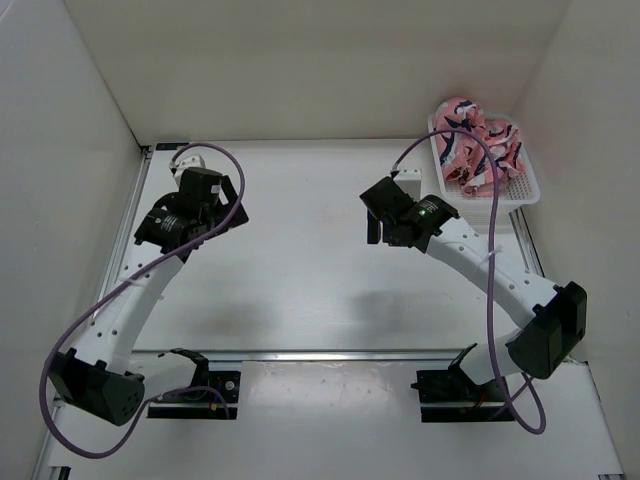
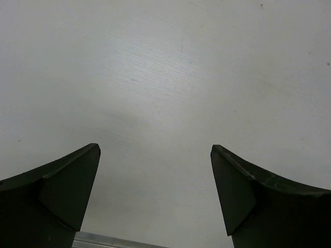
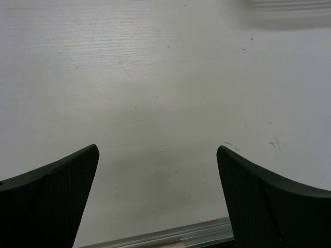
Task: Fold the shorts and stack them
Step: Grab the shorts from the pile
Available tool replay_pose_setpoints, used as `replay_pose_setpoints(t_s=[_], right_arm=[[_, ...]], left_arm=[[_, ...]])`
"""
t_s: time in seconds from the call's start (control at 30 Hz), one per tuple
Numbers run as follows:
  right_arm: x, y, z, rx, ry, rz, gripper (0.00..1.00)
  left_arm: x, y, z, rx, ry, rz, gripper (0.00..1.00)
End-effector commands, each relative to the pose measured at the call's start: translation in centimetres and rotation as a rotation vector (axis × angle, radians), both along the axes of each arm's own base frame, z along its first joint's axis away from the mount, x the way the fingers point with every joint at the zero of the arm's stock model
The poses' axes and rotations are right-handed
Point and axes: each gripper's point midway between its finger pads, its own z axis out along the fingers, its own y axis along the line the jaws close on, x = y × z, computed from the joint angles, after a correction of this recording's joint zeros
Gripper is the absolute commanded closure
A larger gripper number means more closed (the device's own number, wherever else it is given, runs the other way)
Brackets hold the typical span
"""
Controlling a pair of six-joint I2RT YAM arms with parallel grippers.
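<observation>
The shorts (image 1: 478, 145), salmon-pink with navy-and-white shapes, lie bunched in a white mesh basket (image 1: 520, 190) at the far right of the table in the top view. My right gripper (image 1: 381, 212) hovers over the bare table, left of the basket and apart from it. It is open, with nothing between its fingers (image 3: 57, 196); its wrist view shows mostly tabletop. My left gripper (image 1: 212, 196) hangs over the far left of the table, also open and empty. Between its two dark fingers (image 2: 62, 191) I see mostly white tabletop.
White walls close in the table at the back and both sides. A metal rail (image 1: 330, 353) runs across the near edge in front of the arm bases. Purple cables (image 1: 492, 230) loop off both arms.
</observation>
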Motion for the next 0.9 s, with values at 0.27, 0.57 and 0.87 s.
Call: replay_pose_setpoints(t_s=[0.27, 0.57, 0.87], right_arm=[[1.0, -1.3, 2.3, 0.085, -0.07, -0.069, 0.01], [9.4, -11.9, 6.8, 0.393, -0.213, -0.266, 0.1], [22.0, -20.1, 1.9, 0.497, -0.116, -0.439, 0.07]], left_arm=[[-0.2, -1.3, 4.7, -0.027, -0.124, -0.143, 0.0], [0.3, -2.0, 4.8, -0.014, -0.115, -0.191, 0.0], [2.2, -3.0, 4.4, 0.019, -0.073, -0.247, 0.0]])
